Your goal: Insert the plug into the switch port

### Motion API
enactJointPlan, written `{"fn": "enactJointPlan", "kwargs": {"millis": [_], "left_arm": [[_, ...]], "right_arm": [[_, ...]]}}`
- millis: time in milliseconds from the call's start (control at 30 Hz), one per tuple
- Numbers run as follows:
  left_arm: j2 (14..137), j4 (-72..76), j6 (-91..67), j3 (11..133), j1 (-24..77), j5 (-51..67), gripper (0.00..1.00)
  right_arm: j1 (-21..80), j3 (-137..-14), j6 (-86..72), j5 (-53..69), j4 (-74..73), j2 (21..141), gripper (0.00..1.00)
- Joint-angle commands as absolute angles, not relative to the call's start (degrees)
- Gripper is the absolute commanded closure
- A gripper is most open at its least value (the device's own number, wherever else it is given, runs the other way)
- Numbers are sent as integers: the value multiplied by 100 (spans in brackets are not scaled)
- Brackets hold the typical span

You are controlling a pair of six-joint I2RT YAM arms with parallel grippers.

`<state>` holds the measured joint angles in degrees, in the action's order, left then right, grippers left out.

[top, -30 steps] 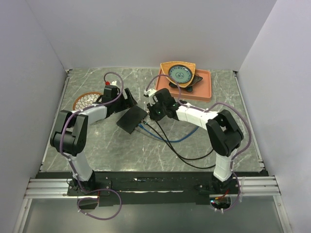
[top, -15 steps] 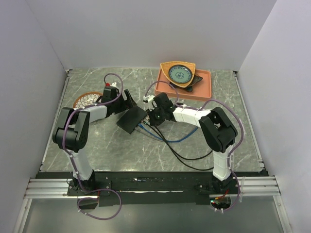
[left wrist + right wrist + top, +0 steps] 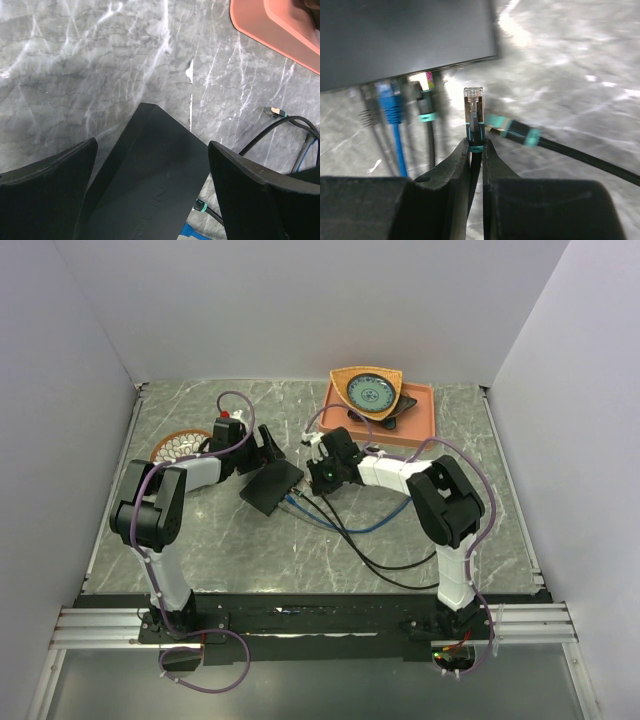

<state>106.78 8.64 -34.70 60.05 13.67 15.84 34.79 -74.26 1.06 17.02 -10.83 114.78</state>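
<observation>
The flat black switch box [image 3: 272, 487] lies tilted at mid-table. My left gripper [image 3: 268, 452] is open, its fingers [image 3: 46, 196] straddling the box's far end [image 3: 155, 185]. My right gripper [image 3: 320, 476] is just right of the box, shut on a black cable right behind its clear-tipped plug [image 3: 473, 102]. The plug points at the box's port edge [image 3: 445, 62], a short gap away, beside a plugged-in blue cable [image 3: 393, 107] and a black cable [image 3: 425, 107]. The port openings are blurred.
An orange tray [image 3: 420, 415] with a patterned dish stands at the back right. A round wicker coaster [image 3: 178, 447] lies at the left. Black and blue cables [image 3: 370, 540] loop over the table. Another teal-banded plug [image 3: 512, 129] lies beside mine.
My right arm's elbow has folded in toward the middle while its gripper stays by the box's right edge with the plug. The left gripper has barely moved.
</observation>
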Motion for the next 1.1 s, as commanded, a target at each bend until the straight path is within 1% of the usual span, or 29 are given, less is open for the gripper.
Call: {"fn": "enactJointPlan", "kwargs": {"millis": [0,133,400,433,500,600,633,733,1067], "left_arm": [[10705,1037,-3366,6144,1362,1802,1],[10714,976,-3358,6161,1345,1775,1],[10810,984,-3296,6152,1318,1933,10],[10828,967,-3287,6170,1318,1951,13],[10889,958,-3287,6196,1310,1986,16],[10942,914,-3287,6231,1310,2065,25],[10951,914,-3270,6249,1301,2092,30],[10969,870,-3261,6258,1283,2083,32],[11013,905,-3296,6231,1248,2171,33]], "right_arm": [[3278,-7585,26,1361,-1204,11672,100],[3296,-7550,97,1520,-1239,11532,100],[3515,-7506,483,1460,-1581,11426,100],[3550,-7523,536,1415,-1660,11434,100],[3647,-7646,571,1249,-1749,11504,100],[3709,-7839,598,1152,-1924,11610,100],[3735,-7901,615,1117,-1977,11636,100],[3797,-8094,659,1081,-2170,11724,100],[3885,-8393,642,1063,-2364,11918,100]]}}
